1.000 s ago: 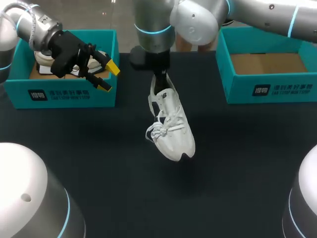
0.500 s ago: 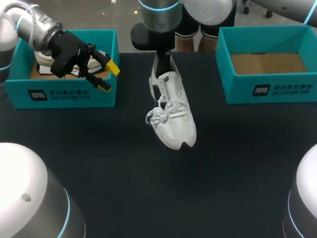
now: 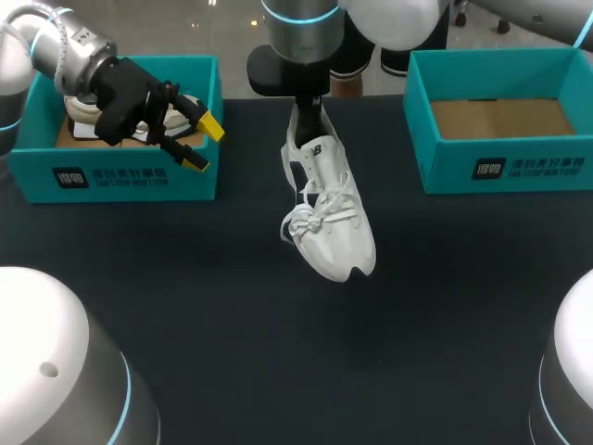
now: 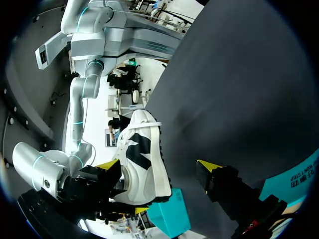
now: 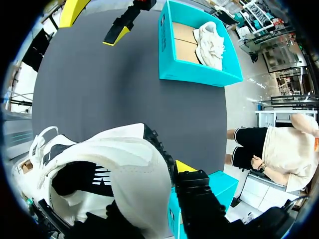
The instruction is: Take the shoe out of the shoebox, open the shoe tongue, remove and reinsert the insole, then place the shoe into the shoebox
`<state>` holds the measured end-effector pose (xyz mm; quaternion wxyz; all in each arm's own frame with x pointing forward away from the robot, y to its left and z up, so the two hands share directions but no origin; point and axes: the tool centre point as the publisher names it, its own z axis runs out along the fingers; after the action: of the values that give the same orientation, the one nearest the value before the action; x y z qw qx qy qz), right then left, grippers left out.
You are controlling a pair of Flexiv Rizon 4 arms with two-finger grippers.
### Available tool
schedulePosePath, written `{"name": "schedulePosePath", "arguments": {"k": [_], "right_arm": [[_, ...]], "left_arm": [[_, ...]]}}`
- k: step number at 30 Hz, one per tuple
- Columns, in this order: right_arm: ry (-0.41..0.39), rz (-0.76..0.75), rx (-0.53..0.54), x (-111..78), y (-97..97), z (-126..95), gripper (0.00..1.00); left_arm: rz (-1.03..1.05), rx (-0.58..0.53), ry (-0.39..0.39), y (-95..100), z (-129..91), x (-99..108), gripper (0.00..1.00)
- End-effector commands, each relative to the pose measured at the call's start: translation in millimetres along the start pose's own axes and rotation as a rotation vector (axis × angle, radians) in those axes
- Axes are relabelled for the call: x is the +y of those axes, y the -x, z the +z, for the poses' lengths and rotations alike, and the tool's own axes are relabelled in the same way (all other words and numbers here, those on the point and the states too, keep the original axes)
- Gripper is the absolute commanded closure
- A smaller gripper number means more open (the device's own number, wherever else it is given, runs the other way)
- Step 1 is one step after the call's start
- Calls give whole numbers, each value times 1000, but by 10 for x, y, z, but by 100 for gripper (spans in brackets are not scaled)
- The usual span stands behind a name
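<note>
Shoe, light and soft I judge, hangs pinched at its stiffer heel by my right gripper; left gripper gapes empty.

White shoe, black side patches, white laces. Teal left box and right box, black print, brown floors. Black table. Black left gripper, yellow tips. Silver left arm and right arm, blue-lit rings.
</note>
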<state>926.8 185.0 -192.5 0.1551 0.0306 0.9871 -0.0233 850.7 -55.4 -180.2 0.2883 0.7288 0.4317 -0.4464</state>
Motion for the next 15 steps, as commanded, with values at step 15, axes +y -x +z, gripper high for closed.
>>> {"name": "schedulePosePath", "arguments": {"k": [15], "right_arm": [[-4,-48,-43,-1041,863,114,100]], "left_arm": [[1,4,-1,2,-1,-3,0]]}}
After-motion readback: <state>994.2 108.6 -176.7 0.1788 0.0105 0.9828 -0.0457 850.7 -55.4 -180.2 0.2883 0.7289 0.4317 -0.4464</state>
